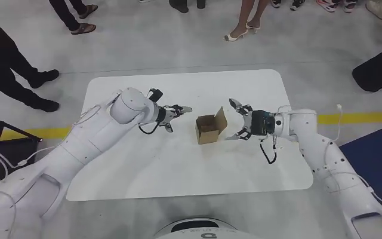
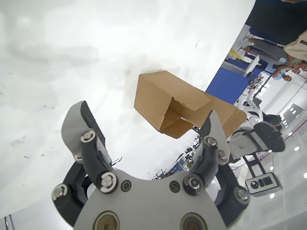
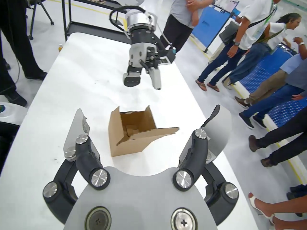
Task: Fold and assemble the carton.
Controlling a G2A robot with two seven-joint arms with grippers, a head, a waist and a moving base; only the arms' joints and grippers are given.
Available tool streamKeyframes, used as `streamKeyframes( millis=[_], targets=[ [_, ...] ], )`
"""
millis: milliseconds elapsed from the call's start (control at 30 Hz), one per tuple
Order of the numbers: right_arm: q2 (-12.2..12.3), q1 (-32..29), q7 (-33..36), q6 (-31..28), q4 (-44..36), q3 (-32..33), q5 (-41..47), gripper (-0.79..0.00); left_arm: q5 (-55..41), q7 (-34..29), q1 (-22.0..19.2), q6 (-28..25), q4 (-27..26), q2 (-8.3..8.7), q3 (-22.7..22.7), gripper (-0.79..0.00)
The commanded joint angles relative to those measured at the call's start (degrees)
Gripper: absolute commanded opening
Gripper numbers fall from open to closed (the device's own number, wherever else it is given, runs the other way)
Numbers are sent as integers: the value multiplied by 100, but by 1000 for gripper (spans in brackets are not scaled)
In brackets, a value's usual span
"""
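White arms [image 1: 89, 140] with black cables [image 1: 267, 153]; grey left pincer [image 2: 147, 107] and right pincer [image 3: 148, 109], silver-screwed, black-padded

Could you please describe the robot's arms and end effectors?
Left arm and right arm: smooth white shells, black cable looped at each wrist. Left end effector and right end effector: black links, silver screws, grey fingers with black ribbed pads.

The left arm extends in from 8 o'clock in the top view. The left pincer [image 1: 178, 118] points toward 3 o'clock, spread wide and empty. The right arm bends in from 4 o'clock. The right pincer [image 1: 232, 119] points toward 9 o'clock, likewise wide and empty.
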Motion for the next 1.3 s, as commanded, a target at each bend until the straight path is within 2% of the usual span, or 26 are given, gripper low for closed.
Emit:
streamKeyframes(
  millis=[0, 200, 333, 500, 567, 733, 867, 1000, 1067, 1200, 1267],
  targets=[
    [-26, 29, 255, 6, 89, -115, 81, 0, -53, 70, -121, 31, 279, -184, 137, -6],
    [-130, 141, 743, 211, 467, -367, 405, 0, -293, 177, -309, 202, 1029, -661, 433, -18],
    [-188, 220, 823, 395, 819, -475, 548, 0, -285, -47, -374, 178, 1378, -932, 665, -18],
    [-216, 376, 861, 736, 1449, -414, 585, 0, -339, -366, -425, -5, 1863, -1157, 751, -25],
    [-213, 419, 850, 815, 1634, -360, 608, 0, -310, -450, -443, -65, 1996, -1212, 760, -52],
    [-210, 509, 869, 992, 1915, -270, 601, 0, -274, -762, -400, -246, 2165, -1247, 712, -74],
    [-238, 594, 895, 1013, 2008, -310, 629, 0, -164, -1034, -315, -381, 2154, -1173, 637, -77],
    [-213, 620, 550, 507, 1965, -368, 479, 0, -112, -991, -203, -356, 2072, -1050, 446, -80],
    [-172, 585, 230, 10, 1804, -408, 345, 0, -78, -1013, -152, -350, 1994, -994, 363, -80],
    [-66, 529, -118, 4, 1565, -823, -20, 0, 24, -939, -72, -254, 1822, -924, 241, -80],
    [-46, 593, -249, 4, 1558, -1019, 85, 0, 28, -871, -44, -200, 1748, -913, 177, -102]
  ],
)
